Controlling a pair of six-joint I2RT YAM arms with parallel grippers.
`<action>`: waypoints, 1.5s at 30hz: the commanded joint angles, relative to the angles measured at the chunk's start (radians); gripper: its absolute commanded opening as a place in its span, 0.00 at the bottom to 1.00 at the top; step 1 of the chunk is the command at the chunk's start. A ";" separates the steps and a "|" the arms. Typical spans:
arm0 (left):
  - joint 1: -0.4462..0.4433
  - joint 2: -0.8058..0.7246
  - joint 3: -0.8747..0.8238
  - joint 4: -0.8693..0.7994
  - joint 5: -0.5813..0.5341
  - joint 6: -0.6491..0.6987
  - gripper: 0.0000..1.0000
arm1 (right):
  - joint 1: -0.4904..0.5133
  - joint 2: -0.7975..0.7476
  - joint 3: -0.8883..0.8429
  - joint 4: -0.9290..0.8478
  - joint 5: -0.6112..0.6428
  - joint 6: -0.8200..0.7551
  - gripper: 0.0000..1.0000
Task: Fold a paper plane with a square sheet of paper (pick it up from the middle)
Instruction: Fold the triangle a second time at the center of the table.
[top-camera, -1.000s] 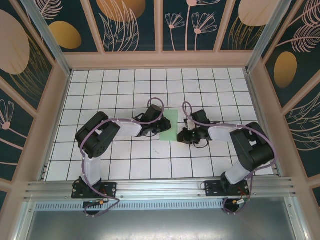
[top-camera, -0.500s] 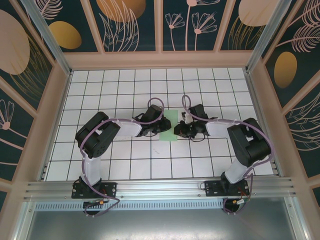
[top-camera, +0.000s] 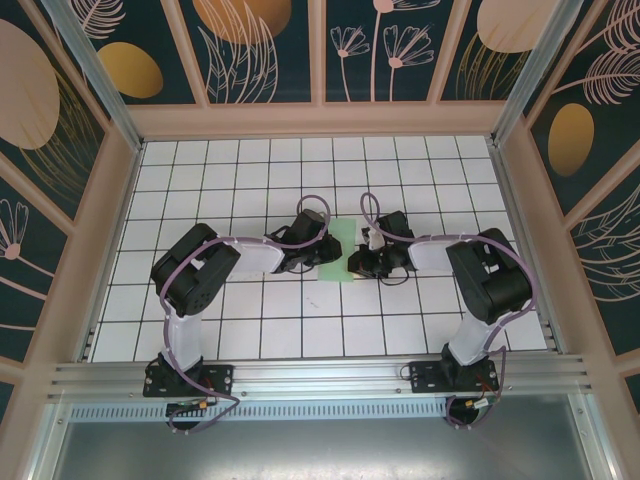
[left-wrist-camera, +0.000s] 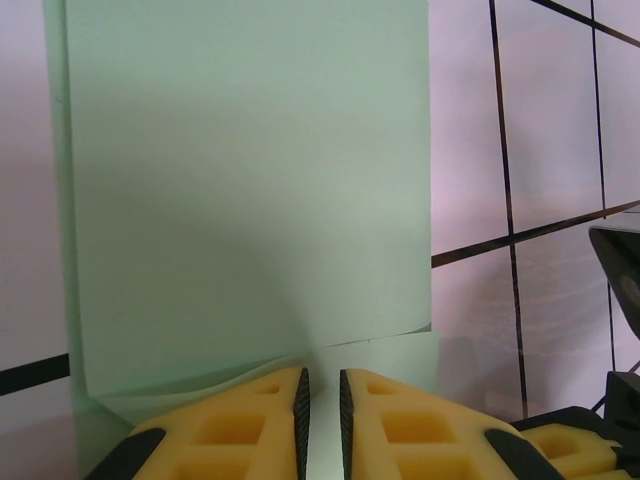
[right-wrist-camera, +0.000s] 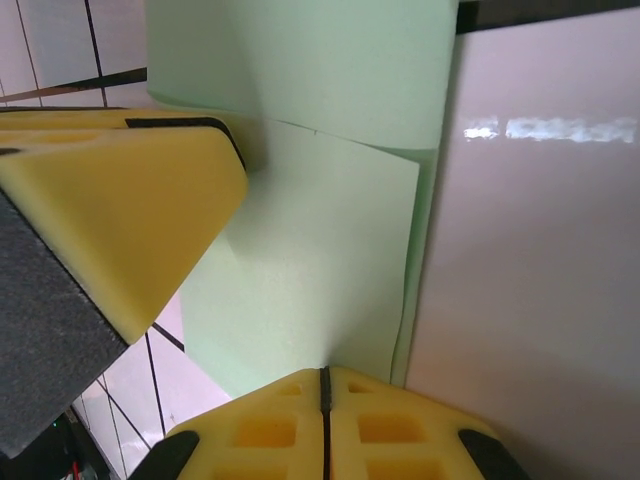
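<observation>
Item: paper (top-camera: 342, 252), a folded mint strip laid centrally on the surface (top-camera: 300, 310). Judged light, limp, easily creased; best taken gently at an edge. At its left edge, left fingers (left-wrist-camera: 240, 430) nearly together, grip undetermined; at its right edge, right fingers (right-wrist-camera: 260, 430) clamped on it.

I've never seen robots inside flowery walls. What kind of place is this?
Probably a small robot lab booth. The left arm and right arm are mounted on a metal rail, the table is white with black grid lines, and flower-painted panels wall it in.
</observation>
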 joint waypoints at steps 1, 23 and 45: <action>0.045 0.033 -0.003 -0.089 -0.149 0.069 0.20 | -0.005 0.058 -0.065 -0.130 0.126 -0.035 0.10; 0.078 -0.004 -0.084 0.093 -0.136 0.130 0.26 | -0.025 0.058 -0.072 -0.141 0.122 -0.065 0.09; 0.102 -0.156 -0.140 0.174 -0.060 0.150 0.33 | -0.022 0.019 0.009 -0.120 0.059 -0.036 0.11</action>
